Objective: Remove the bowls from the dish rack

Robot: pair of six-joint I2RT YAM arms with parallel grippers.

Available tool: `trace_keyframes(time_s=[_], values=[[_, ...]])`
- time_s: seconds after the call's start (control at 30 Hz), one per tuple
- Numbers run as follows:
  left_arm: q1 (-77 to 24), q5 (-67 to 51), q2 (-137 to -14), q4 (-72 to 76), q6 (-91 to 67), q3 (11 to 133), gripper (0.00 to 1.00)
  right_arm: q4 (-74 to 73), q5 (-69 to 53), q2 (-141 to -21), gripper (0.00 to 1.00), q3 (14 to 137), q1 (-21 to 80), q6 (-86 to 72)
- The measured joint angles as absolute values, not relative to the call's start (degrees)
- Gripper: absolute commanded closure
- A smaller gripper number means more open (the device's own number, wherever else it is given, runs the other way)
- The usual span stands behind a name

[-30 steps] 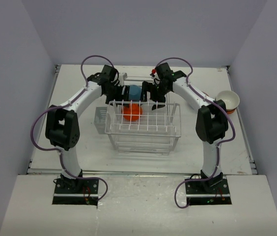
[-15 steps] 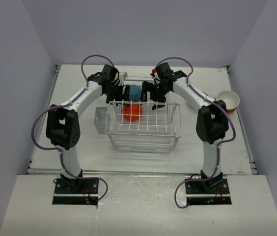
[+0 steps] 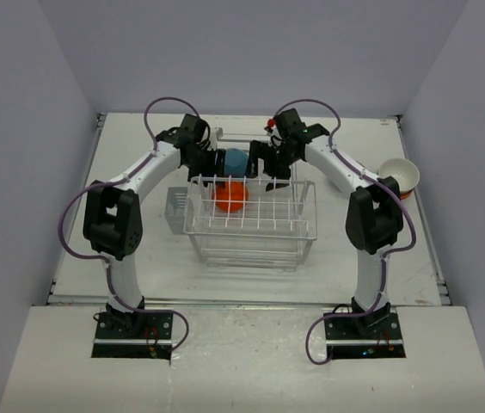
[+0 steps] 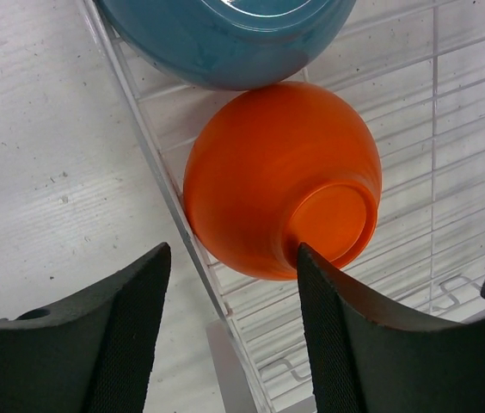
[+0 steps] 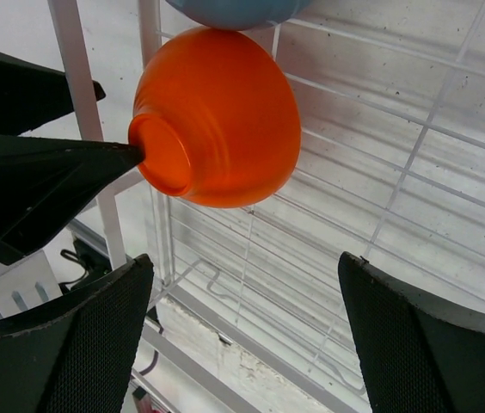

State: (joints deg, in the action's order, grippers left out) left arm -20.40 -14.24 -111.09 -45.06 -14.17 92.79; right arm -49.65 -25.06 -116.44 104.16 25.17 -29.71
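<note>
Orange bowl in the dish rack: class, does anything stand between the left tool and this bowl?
Yes. A side wire of the dish rack runs between the fingers of the left tool: one finger is outside the rack, the other at the foot ring of the orange bowl. The blue bowl rests against its far side.

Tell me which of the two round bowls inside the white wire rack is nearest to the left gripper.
The glossy orange bowl: a finger of the left gripper reaches its foot ring, while the glazed blue bowl lies beyond it.
</note>
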Motion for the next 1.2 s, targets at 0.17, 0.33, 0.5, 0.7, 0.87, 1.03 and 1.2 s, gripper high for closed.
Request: trace_keyframes(time_s=[0.17,0.33,0.5,0.7,0.87,1.03,1.2], values=[[-20.4,-14.2,-111.0,-44.8,-14.4,92.8,0.48,-45.1,-28.5,-116.3,0.13,98.8,24.6,-31.5],[-20.4,-14.1,-110.6,-44.9,-14.4,92.8,0.51,-39.8,-32.8,-116.3,0.12,92.5,23.7,-33.7],[-20.3,-14.2,-110.4,-44.8,-14.5,92.8,0.56,-32.5,-36.2,-116.2,0.11,87.4,23.3,-35.6],[-20.2,-14.2,-110.2,-44.8,-14.4,92.8,0.56,-24.2,-39.0,-115.3,0.11,83.2,23.2,-38.0],[-20.2,-14.2,-110.2,-44.8,-14.4,92.8,0.56,-19.2,-40.2,-112.4,0.11,80.0,23.1,-39.5],[-20.0,-14.3,-110.2,-44.8,-14.4,92.8,0.56,-14.9,-41.4,-111.7,0.11,79.9,23.1,-40.9],[-19.9,-14.7,-110.2,-44.8,-14.4,92.8,0.59,-13.5,-41.7,-111.8,0.11,79.9,23.1,-42.4]])
